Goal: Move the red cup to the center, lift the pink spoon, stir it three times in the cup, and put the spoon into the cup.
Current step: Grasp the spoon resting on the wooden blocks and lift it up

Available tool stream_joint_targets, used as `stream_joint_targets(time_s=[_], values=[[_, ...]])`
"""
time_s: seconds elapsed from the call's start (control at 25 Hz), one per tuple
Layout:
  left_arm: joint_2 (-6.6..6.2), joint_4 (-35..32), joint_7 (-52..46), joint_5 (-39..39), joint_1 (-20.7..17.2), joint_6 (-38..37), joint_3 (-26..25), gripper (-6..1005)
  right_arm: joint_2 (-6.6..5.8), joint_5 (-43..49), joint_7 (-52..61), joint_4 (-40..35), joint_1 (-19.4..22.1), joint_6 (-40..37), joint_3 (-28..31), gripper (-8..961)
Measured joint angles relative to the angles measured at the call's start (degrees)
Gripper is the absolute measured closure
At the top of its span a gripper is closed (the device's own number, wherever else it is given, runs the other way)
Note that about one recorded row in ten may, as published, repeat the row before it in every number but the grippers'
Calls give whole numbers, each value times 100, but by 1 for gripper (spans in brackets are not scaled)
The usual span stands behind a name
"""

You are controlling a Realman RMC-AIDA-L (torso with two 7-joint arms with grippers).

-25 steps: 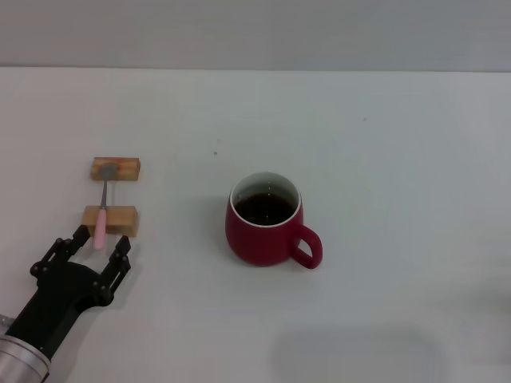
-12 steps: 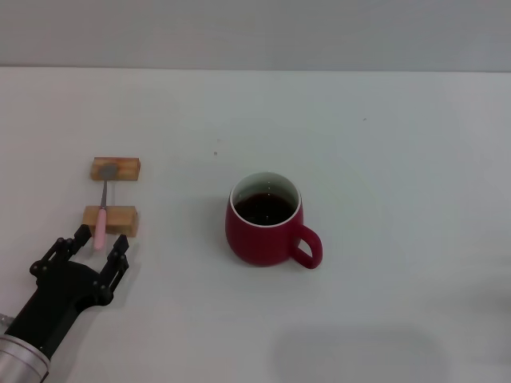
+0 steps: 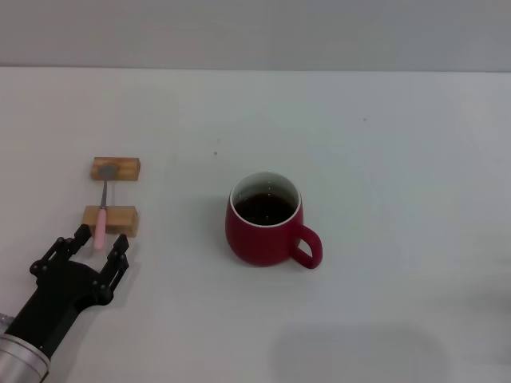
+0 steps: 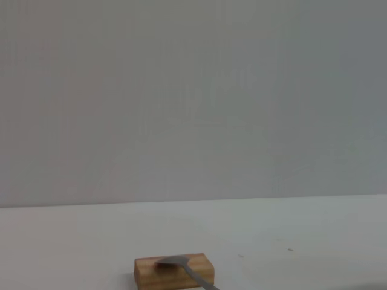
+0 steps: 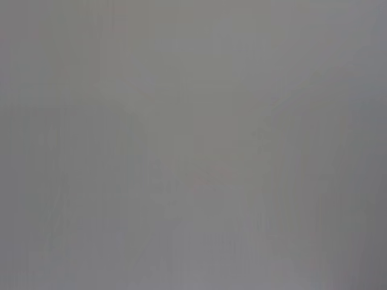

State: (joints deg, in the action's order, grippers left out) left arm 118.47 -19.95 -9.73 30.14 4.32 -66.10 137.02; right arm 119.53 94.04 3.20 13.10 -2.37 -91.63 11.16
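Nearest the robot, at the left front of the white table (image 3: 399, 159): left gripper (image 3: 101, 245), black, fingers spread apart, one on each side of the pink handle end without a visible clamp on it. Just beyond the fingertips, pink spoon (image 3: 101, 215), lying across two wooden blocks and pointing away from the robot. Handle resting on the near block (image 3: 111, 219); slim metal neck bridging the gap; small grey bowl sitting on the far block (image 3: 116, 168). From the left wrist camera, only the far block (image 4: 174, 272) with the spoon bowl on top and a plain grey wall behind.

Farther right, near the middle of the table and well apart from the spoon: red cup (image 3: 266, 219), upright, white inside, filled with dark liquid, loop handle turned toward the right front. No brand, label or lettering legible anywhere on cup, spoon or blocks.

Right gripper out of sight in every view; right wrist camera filled with featureless grey.
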Motion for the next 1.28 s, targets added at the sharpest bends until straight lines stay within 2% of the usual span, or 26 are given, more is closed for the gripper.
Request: stream_joint_targets(time_s=[1.28], values=[[7,0,0,0,-10,15,-9,521,0,9,-10,17,9,-48,-43,953]])
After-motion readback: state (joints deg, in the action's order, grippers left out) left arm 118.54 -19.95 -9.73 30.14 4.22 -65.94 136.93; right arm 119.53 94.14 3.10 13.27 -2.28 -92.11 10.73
